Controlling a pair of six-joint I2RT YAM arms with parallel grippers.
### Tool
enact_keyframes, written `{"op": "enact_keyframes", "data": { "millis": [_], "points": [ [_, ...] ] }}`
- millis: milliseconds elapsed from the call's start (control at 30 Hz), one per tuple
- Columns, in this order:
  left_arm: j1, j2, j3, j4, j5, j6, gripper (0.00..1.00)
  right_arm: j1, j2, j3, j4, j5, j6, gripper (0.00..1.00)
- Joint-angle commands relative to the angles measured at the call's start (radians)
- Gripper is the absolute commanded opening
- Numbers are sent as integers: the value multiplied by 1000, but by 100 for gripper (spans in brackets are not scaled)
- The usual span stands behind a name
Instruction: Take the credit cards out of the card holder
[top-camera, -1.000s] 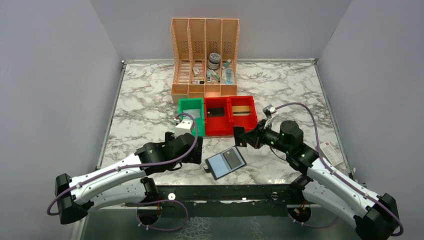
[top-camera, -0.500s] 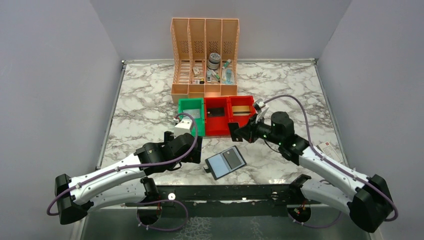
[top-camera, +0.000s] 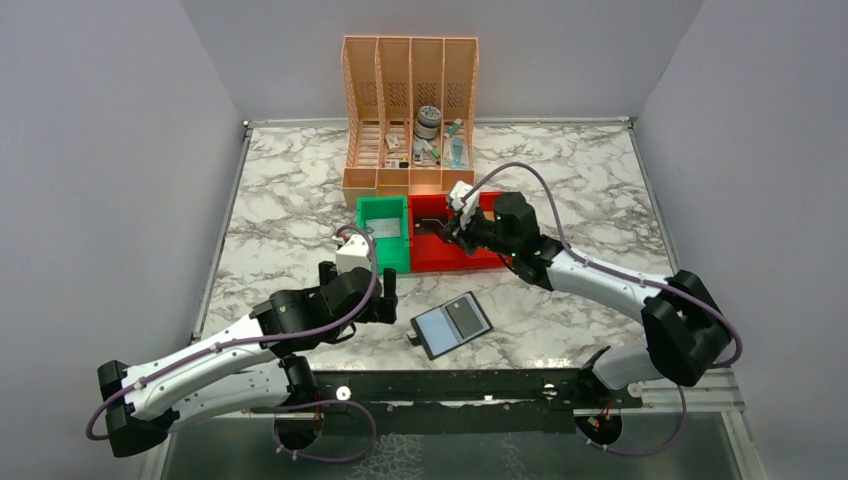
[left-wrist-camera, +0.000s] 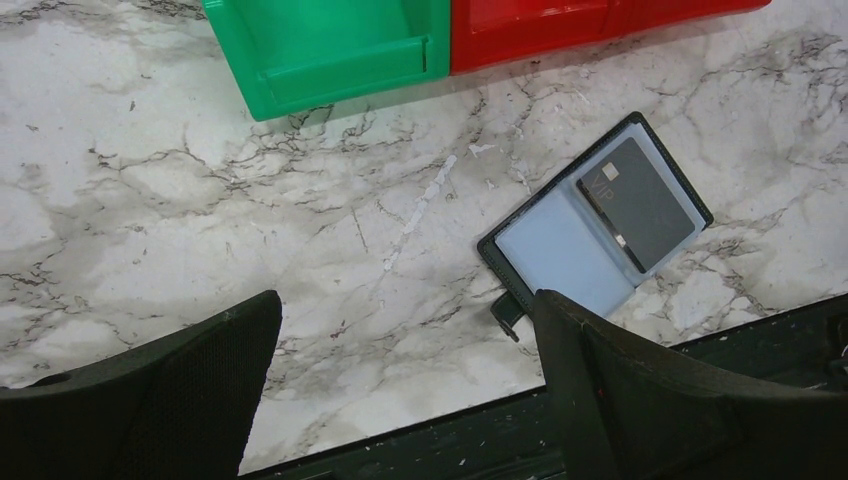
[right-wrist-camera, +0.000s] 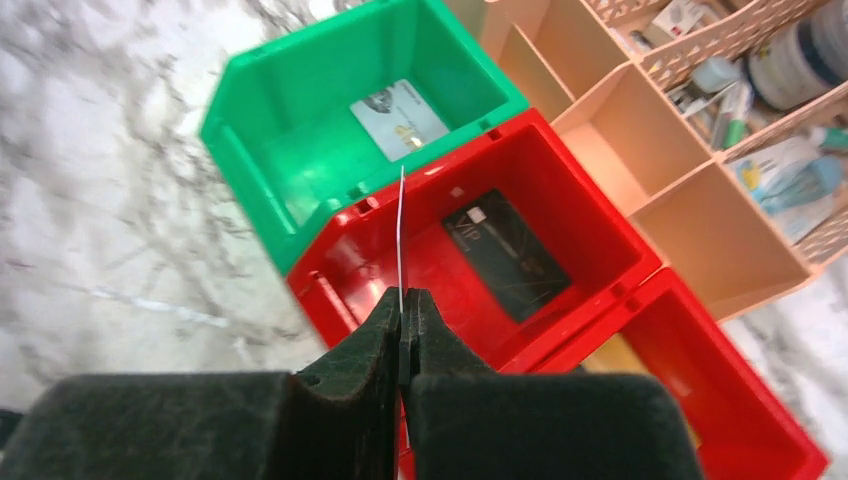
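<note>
Right wrist view: the right pincer (right-wrist-camera: 403, 300) is clenched on a thin card (right-wrist-camera: 401, 220), which shows only its pale edge and is held over the red bin (right-wrist-camera: 340, 270). In this bin a black card (right-wrist-camera: 505, 255) lies flat. In the green bin (right-wrist-camera: 260, 110) next to it lies a pale card (right-wrist-camera: 400, 120). The left pincer (left-wrist-camera: 405, 305) hangs released, jaws wide apart, over the desk (left-wrist-camera: 150, 180) near its front edge. Near it the card holder (left-wrist-camera: 560, 255) lies open on the desk, close to the front edge, with a dark grey card (left-wrist-camera: 638, 203) on one half of its pale blue lining.
</note>
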Motion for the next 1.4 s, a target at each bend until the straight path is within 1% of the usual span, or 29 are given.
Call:
{"op": "enact_keyframes", "data": {
  "millis": [0,100,267,333,467,633,733,867,1100,1167,1267,1367],
  "points": [
    [-2,-22,0,-2,-42,-14,99,18,93,64,67,136,-319,1],
    [-2,-15,-3,-2,-51,-19,99,18,154,85,62,186,-443,1],
    [-2,9,-5,-2,-58,-26,99,18,248,97,58,166,-647,1],
    [-1,14,-5,-2,-57,-25,99,18,289,120,45,147,-700,1],
    [-2,12,-5,-2,-65,-26,99,18,340,177,24,140,-729,1],
    [-2,10,-9,-2,-78,-31,99,18,390,201,10,139,-804,1],
    [-2,13,-10,-2,-87,-32,99,18,425,241,-13,145,-817,1],
    [-1,16,-8,-2,-83,-29,99,18,453,251,34,153,-841,1],
    [-2,15,-11,-3,-86,-34,99,18,539,324,-10,181,-866,2],
    [-2,12,-12,-4,-89,-35,99,18,558,331,-20,185,-876,3],
    [-2,6,-13,-4,-89,-37,99,19,560,332,-38,178,-875,9],
    [-2,0,-14,-4,-91,-38,99,20,563,344,-77,155,-871,9]
  ]
}}
